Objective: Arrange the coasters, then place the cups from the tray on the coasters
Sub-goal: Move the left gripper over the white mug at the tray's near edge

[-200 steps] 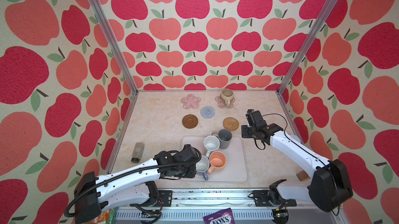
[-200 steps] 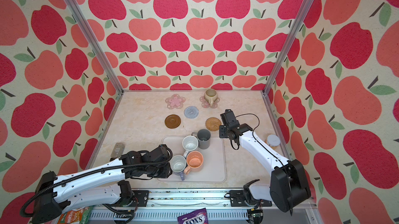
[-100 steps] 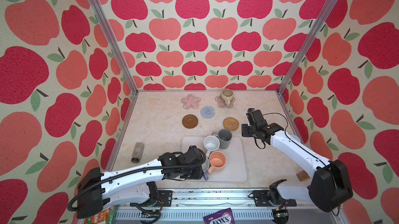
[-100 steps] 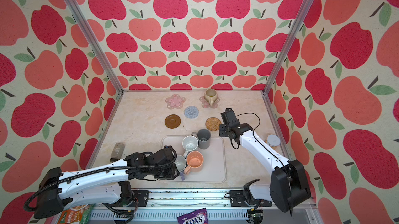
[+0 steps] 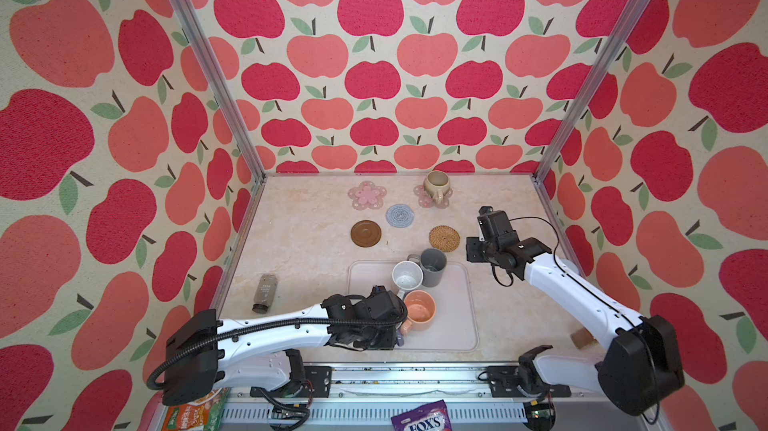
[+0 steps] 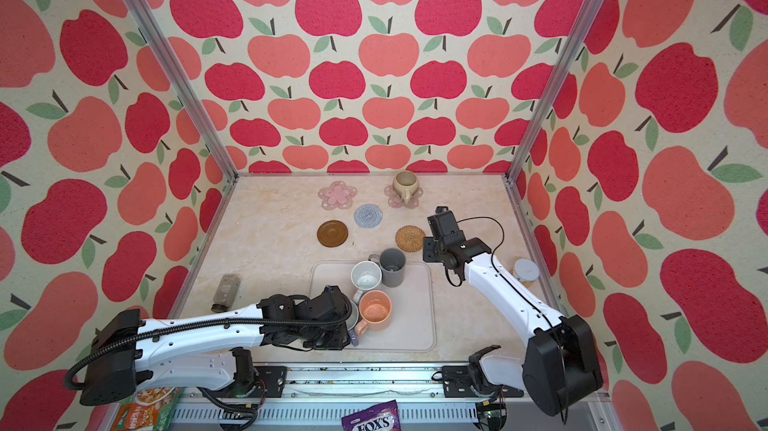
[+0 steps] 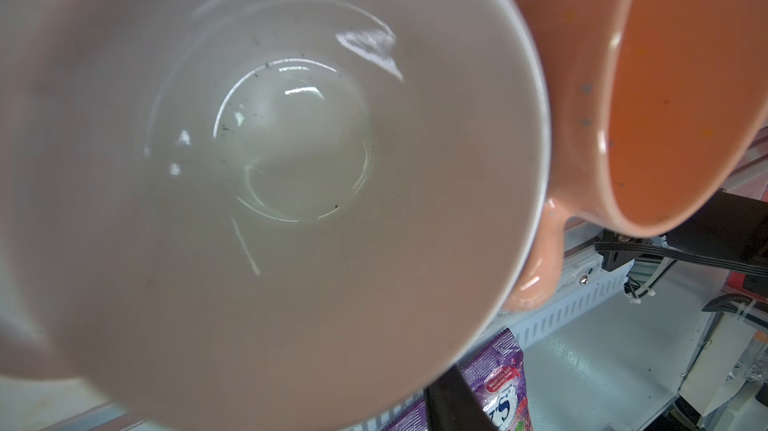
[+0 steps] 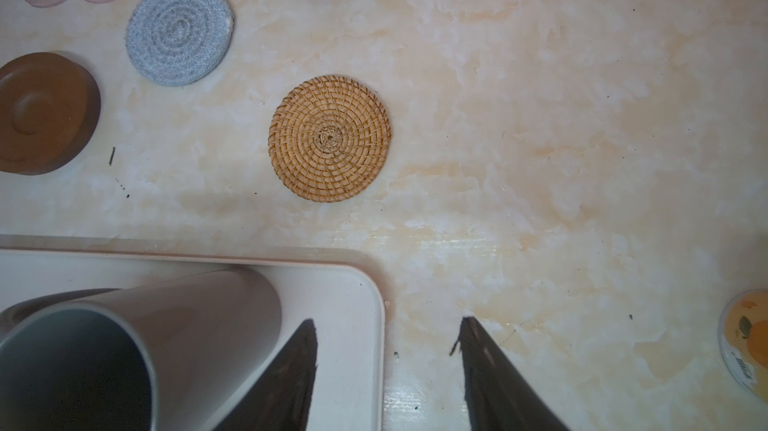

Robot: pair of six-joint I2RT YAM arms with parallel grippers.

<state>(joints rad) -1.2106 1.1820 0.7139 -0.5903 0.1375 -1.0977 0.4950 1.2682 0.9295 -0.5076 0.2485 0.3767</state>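
Four cups stand on the tray [image 5: 455,325]: white [image 5: 407,277], dark grey [image 5: 433,267], peach [image 5: 419,310] and lavender-grey [image 7: 270,159]. My left gripper [image 5: 390,335] is low over the lavender-grey one. One finger [image 7: 451,402] shows just outside its rim and the cup hides the other, so any grip is unseen. My right gripper [image 8: 388,350] hangs open over the tray's far right corner, beside the dark grey cup. The beige cup [image 5: 436,186] sits on a pink flower coaster [image 5: 424,201]. The other pink [image 5: 367,195], blue-grey [image 5: 400,215], brown [image 5: 365,233] and rattan [image 5: 444,237] coasters are bare.
A small bottle [image 5: 264,292] lies near the left wall. A white-lidded jar [image 6: 526,270] stands by the right wall, behind my right arm. A candy bag [image 5: 422,418] lies below the front rail. Apple-patterned walls close in three sides.
My left arm has slid right over the lavender-grey cup and now covers most of it in both top views. The right arm has hardly moved.
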